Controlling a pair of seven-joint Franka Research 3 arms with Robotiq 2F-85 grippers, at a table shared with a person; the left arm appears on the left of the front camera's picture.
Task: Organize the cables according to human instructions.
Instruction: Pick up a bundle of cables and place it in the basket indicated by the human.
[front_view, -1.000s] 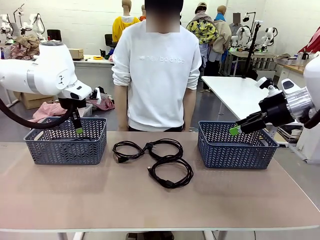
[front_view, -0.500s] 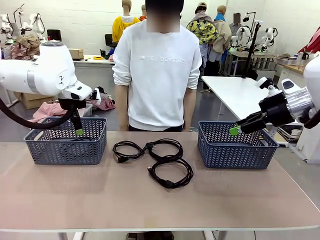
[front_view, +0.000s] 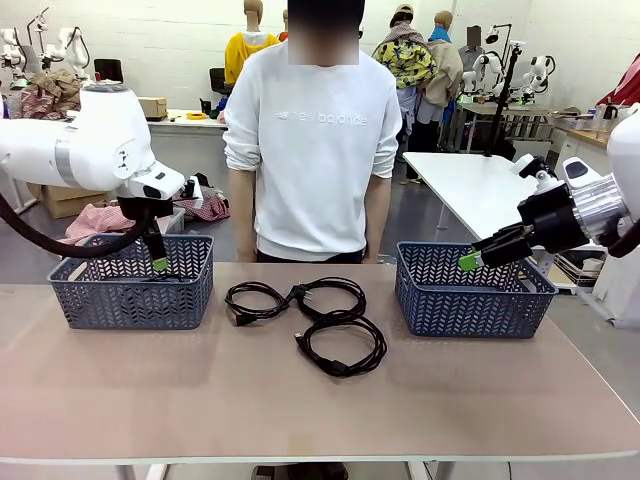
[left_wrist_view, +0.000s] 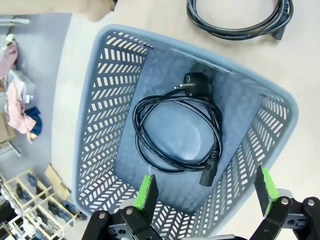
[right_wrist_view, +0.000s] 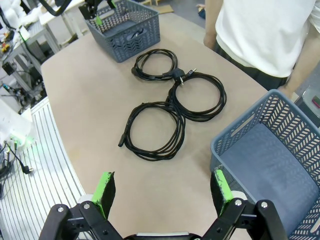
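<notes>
One cable (left_wrist_view: 177, 135) lies coiled flat on the floor of the left grey basket (left_wrist_view: 107, 100), with its plug toward the rim. My left gripper (left_wrist_view: 206, 189) hangs open right above that basket (front_view: 110, 295) and holds nothing. Three more cables lie on the table between the baskets: one at the left (front_view: 255, 300), one behind the middle (front_view: 335, 290) and one nearer to me (front_view: 342, 346). My right gripper (front_view: 470, 261) hovers open over the near left rim of the right basket (front_view: 470, 300). In the right wrist view the right gripper (right_wrist_view: 162, 187) faces the three cables (right_wrist_view: 152, 130).
A person in a white sweatshirt (front_view: 320, 140) stands at the far edge, between the baskets, arms down at the sides. The right basket's bare floor (right_wrist_view: 270, 150) shows in the right wrist view. Bare table stretches in front of the cables.
My left gripper's jaws have spread a little wider above the left basket. Otherwise both arms and the cables stand as before.
</notes>
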